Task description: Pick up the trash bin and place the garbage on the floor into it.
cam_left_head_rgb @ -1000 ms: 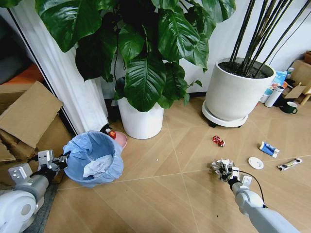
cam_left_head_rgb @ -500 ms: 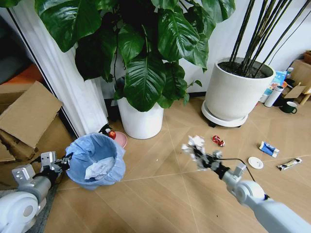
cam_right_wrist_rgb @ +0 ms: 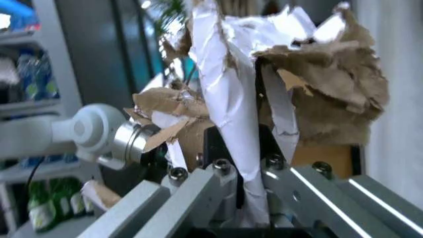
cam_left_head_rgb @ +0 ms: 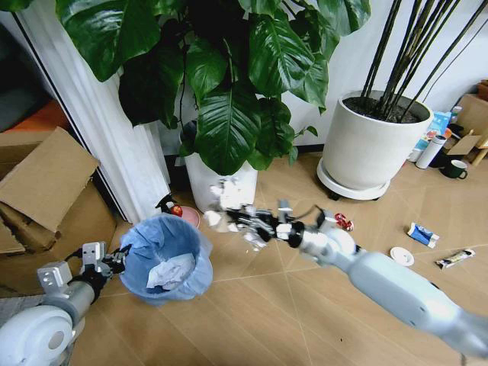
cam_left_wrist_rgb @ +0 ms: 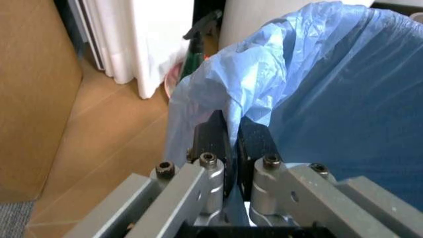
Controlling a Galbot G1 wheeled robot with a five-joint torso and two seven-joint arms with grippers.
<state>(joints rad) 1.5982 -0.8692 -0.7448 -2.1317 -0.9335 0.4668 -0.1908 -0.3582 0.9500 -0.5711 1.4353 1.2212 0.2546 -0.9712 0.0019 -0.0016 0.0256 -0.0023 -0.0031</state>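
**Carrying a crumpled scrap toward the bin**

Reaching across from the right, the right hand (cam_left_head_rgb: 245,221) was pinched on a crumpled scrap (cam_left_head_rgb: 226,200) of white and brown paper, held in the air just beside the trash bin (cam_left_head_rgb: 166,258) and in front of a white planter (cam_left_head_rgb: 242,185). The left hand (cam_left_head_rgb: 116,261) was pressed together on the bin's blue bag at the rim. White tissue (cam_left_head_rgb: 174,272) lay inside the bin. On the floor (cam_left_head_rgb: 252,305) to the right lay a red can (cam_left_head_rgb: 343,222), a white lid (cam_left_head_rgb: 401,256), a blue-white wrapper (cam_left_head_rgb: 422,234) and a small tube (cam_left_head_rgb: 454,258).
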